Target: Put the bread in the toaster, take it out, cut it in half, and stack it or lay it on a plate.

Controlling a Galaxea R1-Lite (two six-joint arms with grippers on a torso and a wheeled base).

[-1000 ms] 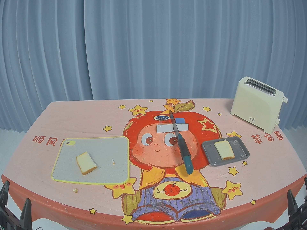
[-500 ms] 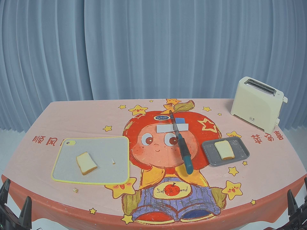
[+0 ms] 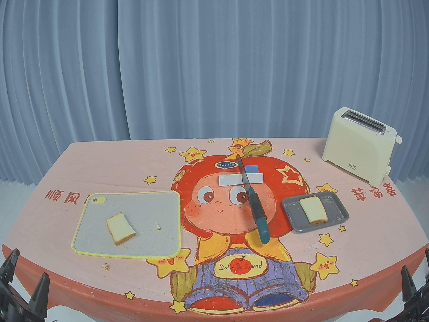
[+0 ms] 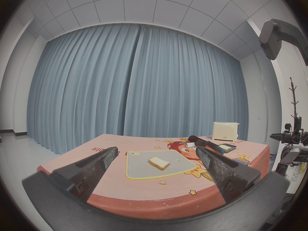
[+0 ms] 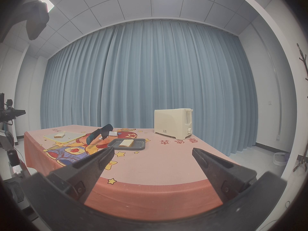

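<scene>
A blue curtain [image 3: 214,59] hangs behind the whole scene. In front of it stands the surface [image 3: 89,166], covered with a pink cloth that has a cartoon girl printed in the middle.

On the left part of the surface lies a grey cutting board [image 3: 143,211] with a yellow edge. The cream toaster [image 3: 359,145] stands at the far right corner, with its slots facing up. Between the toaster and the near edge lies a grey plate [image 3: 292,211].

A knife [image 3: 252,200] with a teal handle lies flat in the middle, between the board and the plate. Its blade points away from the robot and crosses a white strip [image 3: 230,180].

The left claw [image 4: 156,151] hangs below the near left edge of the surface, with its fingers spread and nothing between them. The right claw [image 5: 153,152] hangs off the near right edge, also spread and holding nothing.

One bread half [image 3: 120,228] lies flat on the cutting board, and the other bread half [image 3: 313,209] lies flat on the plate. A small crumb [image 3: 158,225] is on the board near the bread, and another crumb [image 3: 105,266] is on the cloth just beside the board's near edge.
</scene>
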